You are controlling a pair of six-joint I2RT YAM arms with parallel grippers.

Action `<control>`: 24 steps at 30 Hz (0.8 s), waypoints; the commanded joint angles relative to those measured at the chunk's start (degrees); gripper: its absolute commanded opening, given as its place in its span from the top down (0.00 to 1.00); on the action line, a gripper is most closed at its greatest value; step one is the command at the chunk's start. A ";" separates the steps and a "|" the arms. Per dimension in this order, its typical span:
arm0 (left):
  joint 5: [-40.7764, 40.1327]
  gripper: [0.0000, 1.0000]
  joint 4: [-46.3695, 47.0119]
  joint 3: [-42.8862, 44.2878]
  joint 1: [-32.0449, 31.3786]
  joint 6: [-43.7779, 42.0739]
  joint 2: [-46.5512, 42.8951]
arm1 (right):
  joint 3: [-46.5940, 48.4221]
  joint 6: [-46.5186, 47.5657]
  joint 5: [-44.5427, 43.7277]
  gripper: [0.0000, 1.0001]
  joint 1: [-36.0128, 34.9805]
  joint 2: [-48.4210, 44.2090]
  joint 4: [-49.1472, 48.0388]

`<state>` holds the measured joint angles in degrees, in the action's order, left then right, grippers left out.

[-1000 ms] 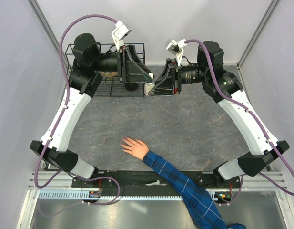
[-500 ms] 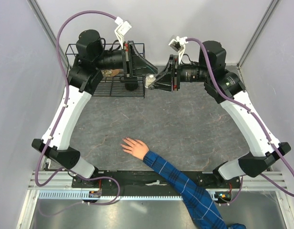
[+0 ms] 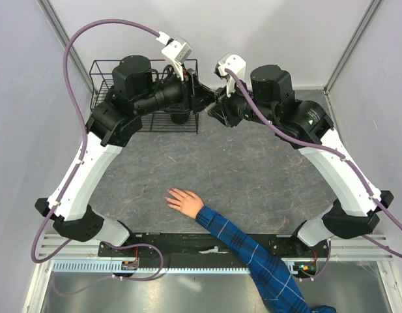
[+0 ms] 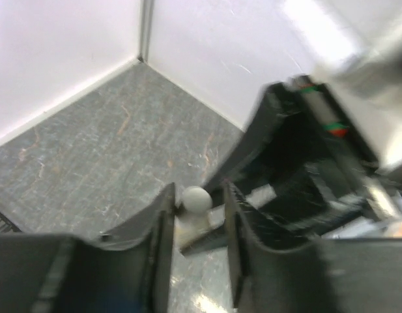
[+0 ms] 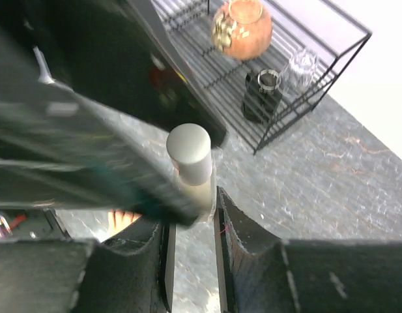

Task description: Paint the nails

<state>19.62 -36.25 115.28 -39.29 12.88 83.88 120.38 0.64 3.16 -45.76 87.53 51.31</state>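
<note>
A bare human hand (image 3: 186, 201) with a blue plaid sleeve (image 3: 253, 257) lies palm down at the table's near middle. Its nails are too small to make out. Both grippers meet in the air at the far middle, well away from the hand. My right gripper (image 5: 191, 208) is shut on the body of a small clear bottle (image 5: 197, 186) with a white cap (image 5: 188, 151). My left gripper (image 4: 198, 190) is open, its fingers on either side of the cap (image 4: 196, 199). In the top view the left gripper (image 3: 204, 100) and right gripper (image 3: 214, 108) hide the bottle.
A black wire basket (image 3: 100, 65) stands at the far left, under the left arm. In the right wrist view it (image 5: 331, 75) holds an orange round jar (image 5: 245, 23), a dark bottle (image 5: 260, 96) and a clear glass (image 5: 302, 65). White walls close in the back and sides.
Both grippers have stayed close together at the far middle. The left gripper has turned and now straddles the bottle's cap. The hand has not moved.
</note>
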 commanded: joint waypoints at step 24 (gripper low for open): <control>25.92 0.43 -9.97 9.17 13.45 7.07 2.08 | -8.41 1.73 28.39 1.00 11.57 -2.54 -4.73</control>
<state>46.15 -41.69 122.63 -25.82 21.50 85.89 109.23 2.90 28.53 -34.33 84.23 47.33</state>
